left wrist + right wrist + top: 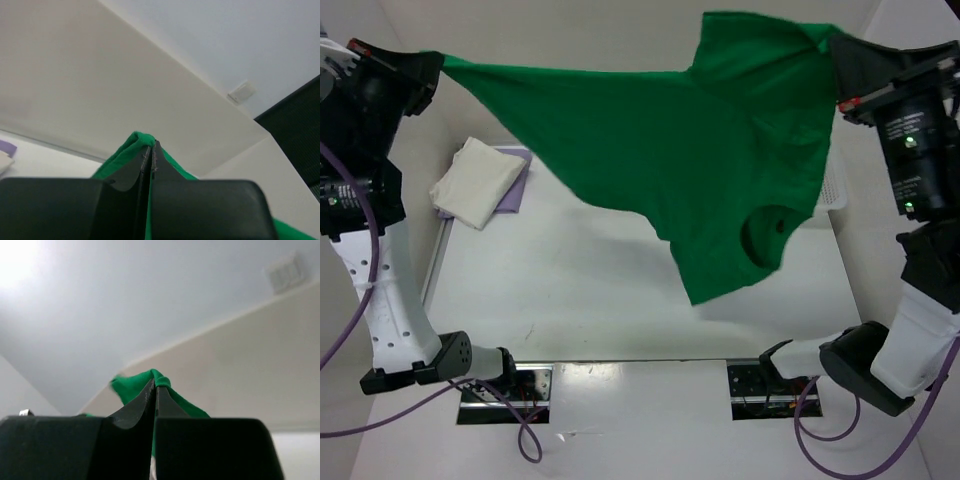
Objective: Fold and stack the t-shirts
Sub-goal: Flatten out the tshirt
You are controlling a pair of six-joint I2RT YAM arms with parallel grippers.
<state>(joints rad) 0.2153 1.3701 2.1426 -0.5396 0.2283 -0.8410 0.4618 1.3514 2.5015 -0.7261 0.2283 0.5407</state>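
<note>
The bright green t-shirt (700, 160) hangs stretched in the air between both grippers, high above the table. My left gripper (438, 62) is shut on one corner of it at the upper left; the cloth shows at its tips in the left wrist view (137, 140). My right gripper (835, 45) is shut on its other end at the upper right; green cloth bunches at its tips in the right wrist view (150, 380). The cream white t-shirt (478, 180) lies folded on the lavender purple t-shirt (515, 190) at the table's far left.
The white plastic mesh basket (832, 185) shows partly at the right edge of the table, behind the hanging shirt. The white table (580, 300) has raised side walls. Both arm bases sit at the near edge.
</note>
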